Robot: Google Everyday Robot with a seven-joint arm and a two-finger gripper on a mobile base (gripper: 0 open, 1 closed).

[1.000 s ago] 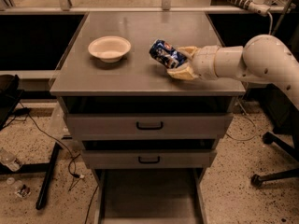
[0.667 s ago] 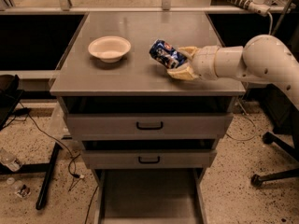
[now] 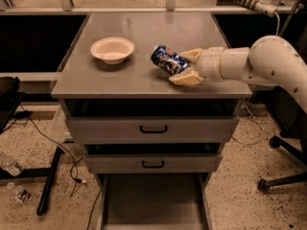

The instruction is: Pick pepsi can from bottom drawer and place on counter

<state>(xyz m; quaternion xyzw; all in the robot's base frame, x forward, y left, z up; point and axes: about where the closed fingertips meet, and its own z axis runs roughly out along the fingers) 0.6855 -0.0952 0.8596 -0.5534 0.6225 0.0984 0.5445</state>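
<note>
The pepsi can (image 3: 168, 60), dark blue with red-white marks, is tilted on its side at the counter (image 3: 144, 37), right of centre. My gripper (image 3: 185, 66) reaches in from the right, its two tan fingers (image 3: 184, 78) spread open at the can's right end. I cannot tell whether the can rests on the surface or hangs just above it. The bottom drawer (image 3: 153, 205) is pulled open at the foot of the cabinet, and its grey floor is bare.
A cream bowl (image 3: 112, 50) sits on the counter's left part. Two shut grey-fronted drawers with black handles (image 3: 153, 128) are below. A chair base (image 3: 280, 181) stands on the floor at right, with cables and a black stand leg (image 3: 48, 186) at left.
</note>
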